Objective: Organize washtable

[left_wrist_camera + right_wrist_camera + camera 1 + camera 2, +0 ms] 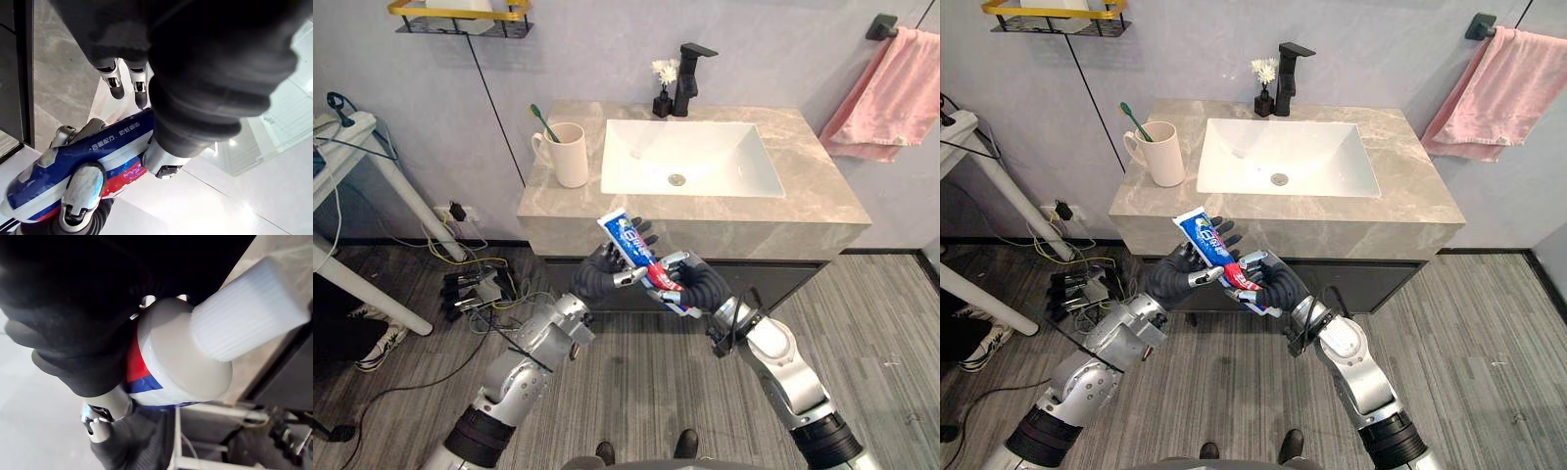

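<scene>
Toothpaste tube (628,241) was held off the worktop (808,191), before its front edge | left hand (603,274) was open around its upper part | right hand (695,282) clenched round cap end | mug (571,157) with toothbrush (544,121) stood near left edge

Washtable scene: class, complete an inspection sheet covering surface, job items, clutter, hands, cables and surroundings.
Surface: grey stone countertop with a white sink.
Job's things: toothpaste tube held in front of the countertop's edge; mug holding a toothbrush, left of the sink.
Clutter: flower vase beside the black faucet.
Hands: left hand is open around the tube, right hand grips it at the cap end.
Cables: floor cables left of the cabinet.
Surroundings: pink towel on the wall; wire shelf.
</scene>
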### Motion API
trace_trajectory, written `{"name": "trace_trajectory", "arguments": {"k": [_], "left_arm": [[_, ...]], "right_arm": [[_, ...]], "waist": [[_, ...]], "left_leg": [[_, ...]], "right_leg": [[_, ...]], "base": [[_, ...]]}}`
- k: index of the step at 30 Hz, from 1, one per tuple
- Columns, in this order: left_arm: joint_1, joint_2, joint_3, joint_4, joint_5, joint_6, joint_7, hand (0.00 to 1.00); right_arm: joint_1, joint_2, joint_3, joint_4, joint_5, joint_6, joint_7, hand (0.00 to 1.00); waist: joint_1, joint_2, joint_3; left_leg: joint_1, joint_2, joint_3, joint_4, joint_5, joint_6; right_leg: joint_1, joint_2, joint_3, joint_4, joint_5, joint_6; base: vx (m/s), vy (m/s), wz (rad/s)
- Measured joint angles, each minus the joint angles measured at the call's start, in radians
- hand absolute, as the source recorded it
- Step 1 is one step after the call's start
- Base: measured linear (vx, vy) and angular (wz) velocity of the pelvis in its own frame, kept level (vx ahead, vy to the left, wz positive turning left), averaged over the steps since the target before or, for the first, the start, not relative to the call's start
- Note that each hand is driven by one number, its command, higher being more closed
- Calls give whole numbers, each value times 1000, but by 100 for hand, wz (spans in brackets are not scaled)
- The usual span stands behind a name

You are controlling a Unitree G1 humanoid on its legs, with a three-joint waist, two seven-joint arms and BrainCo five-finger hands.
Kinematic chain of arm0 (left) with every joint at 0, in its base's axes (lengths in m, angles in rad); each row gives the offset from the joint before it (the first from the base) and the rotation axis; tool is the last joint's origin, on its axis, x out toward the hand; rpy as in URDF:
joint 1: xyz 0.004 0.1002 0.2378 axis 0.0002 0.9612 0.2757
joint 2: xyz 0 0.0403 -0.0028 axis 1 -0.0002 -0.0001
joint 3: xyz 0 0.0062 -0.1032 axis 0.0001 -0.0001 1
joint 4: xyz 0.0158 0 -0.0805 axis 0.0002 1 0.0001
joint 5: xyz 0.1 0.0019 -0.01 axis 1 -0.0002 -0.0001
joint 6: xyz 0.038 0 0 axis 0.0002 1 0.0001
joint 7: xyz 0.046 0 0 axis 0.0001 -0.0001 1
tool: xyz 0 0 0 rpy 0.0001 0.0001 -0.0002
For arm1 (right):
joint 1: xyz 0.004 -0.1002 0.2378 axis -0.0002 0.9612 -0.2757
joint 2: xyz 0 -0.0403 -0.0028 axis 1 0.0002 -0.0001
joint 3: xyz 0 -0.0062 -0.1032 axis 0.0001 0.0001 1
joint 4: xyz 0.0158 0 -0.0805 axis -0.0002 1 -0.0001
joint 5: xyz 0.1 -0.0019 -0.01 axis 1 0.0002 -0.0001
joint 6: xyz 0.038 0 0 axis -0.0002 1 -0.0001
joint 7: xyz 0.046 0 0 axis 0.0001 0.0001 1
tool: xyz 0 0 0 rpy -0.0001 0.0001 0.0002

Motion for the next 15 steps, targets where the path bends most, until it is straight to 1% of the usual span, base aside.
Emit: {"name": "trace_trajectory", "arguments": {"k": [3, 10, 12, 15], "left_arm": [[30, -31, -1, 2, -16, 0, 4, 0], [64, -59, -20, 2, -47, 6, 32, 0], [64, -71, -23, 2, -65, 5, 48, 0], [64, -80, -32, 2, -74, 5, 52, 0]], "right_arm": [[14, 5, 1, 10, -11, -2, 0, 100], [44, 13, 8, 17, -63, -3, 0, 100], [45, 11, 24, 17, -95, -9, 1, 100], [46, 10, 51, 16, -128, -24, 2, 100]], "waist": [[0, 4, 0], [0, 5, 0], [-1, 5, 0], [0, 5, 0]], "left_leg": [[1, 0, 2, -5, 0, 0], [5, -1, 2, -14, 0, 0], [5, -2, 2, -15, 0, 0], [5, -2, 1, -15, 0, 0]], "right_leg": [[-3, 0, 2, 0, 0, 0], [-4, -5, 2, 0, -1, 1], [-4, -5, 2, 0, -1, 1], [-5, -5, 2, 0, -1, 1]], "base": [[3, 8, -1], [6, 21, 0], [0, 0, 0], [0, 0, 0]]}}
